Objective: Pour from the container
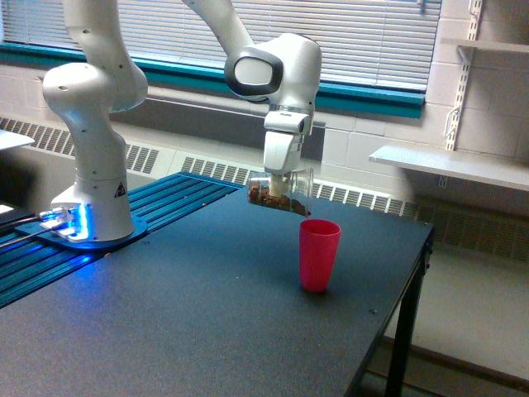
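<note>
The container (281, 191) is a clear plastic cup held on its side in the air, mouth toward the exterior view's right and tipped a little downward. Brown bits fill its lower side up to the lip. My gripper (279, 177) is shut on the container from above. A pink-red cup (319, 255) stands upright on the dark table (165, 322), just below and to the right of the container's mouth. The lip hangs right above the pink cup's left rim.
The arm's white base (91, 207) stands on a blue slatted platform at the exterior view's left. The table's right edge (405, 298) drops off close to the pink cup. A wall shelf (446, 165) is further right, behind.
</note>
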`<state>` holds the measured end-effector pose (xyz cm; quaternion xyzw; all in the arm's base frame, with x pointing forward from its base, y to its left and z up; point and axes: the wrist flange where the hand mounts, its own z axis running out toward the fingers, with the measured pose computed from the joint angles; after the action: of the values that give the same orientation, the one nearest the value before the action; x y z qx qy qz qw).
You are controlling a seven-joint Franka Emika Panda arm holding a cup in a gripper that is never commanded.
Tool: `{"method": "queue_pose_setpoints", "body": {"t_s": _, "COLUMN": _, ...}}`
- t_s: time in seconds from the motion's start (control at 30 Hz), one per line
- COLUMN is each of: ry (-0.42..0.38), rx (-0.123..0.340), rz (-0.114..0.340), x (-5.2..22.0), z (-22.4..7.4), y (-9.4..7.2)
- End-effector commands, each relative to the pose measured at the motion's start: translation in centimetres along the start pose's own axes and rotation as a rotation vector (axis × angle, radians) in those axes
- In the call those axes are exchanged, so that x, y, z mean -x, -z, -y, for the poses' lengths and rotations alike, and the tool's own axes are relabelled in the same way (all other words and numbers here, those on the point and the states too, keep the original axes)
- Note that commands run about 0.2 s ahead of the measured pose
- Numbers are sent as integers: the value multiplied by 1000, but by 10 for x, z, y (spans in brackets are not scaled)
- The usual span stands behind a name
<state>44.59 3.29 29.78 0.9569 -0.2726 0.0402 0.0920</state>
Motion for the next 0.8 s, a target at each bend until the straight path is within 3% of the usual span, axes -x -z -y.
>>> {"method": "queue_pose_setpoints", "body": {"t_s": 0.03, "ry": 9, "rx": 23, "rz": 6, "x": -3, "z": -2, "y": -1}}
{"method": "queue_pose_setpoints", "body": {"t_s": 0.8, "ry": 16, "rx": 55, "rz": 25, "x": -9, "z": -7, "y": 1}}
